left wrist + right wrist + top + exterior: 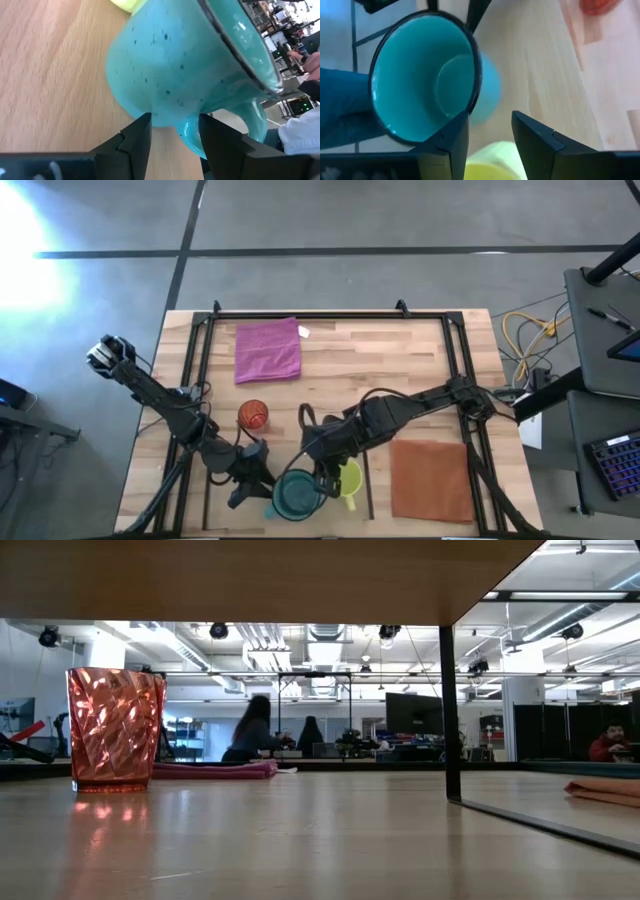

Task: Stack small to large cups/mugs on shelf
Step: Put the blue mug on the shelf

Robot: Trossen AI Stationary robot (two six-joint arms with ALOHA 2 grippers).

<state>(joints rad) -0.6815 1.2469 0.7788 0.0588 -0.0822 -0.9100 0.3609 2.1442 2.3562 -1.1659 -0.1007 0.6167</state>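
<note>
The teal mug point(295, 495) stands on the wood near the table's near edge, its mouth up. It also shows in the left wrist view point(190, 60) and the right wrist view point(425, 80). The yellow mug point(350, 480) is just right of it and shows blurred in the right wrist view point(487, 162). The red-orange cup point(254, 415) stands upright farther back and also shows in the low view point(113, 728). My left gripper point(255, 480) is at the teal mug's left side, around its handle. My right gripper point(323, 477) is between the two mugs, over the yellow mug. My left gripper has the lower root of the teal mug's handle point(186, 131) between its two fingers, coming level from the table's left. A strip of shelf shows between one finger point(140, 137) and the handle. The mug stands upright on a raised wooden shelf. My right gripper has nothing between its two fingers, slanting down from the table's right.
A magenta cloth point(268, 350) lies at the far left. A rust-brown mat point(430, 480) lies at the near right. A short black strip point(367, 485) runs on the wood beside the yellow mug. Black rails point(455, 370) border the tabletop. People show in the room behind.
</note>
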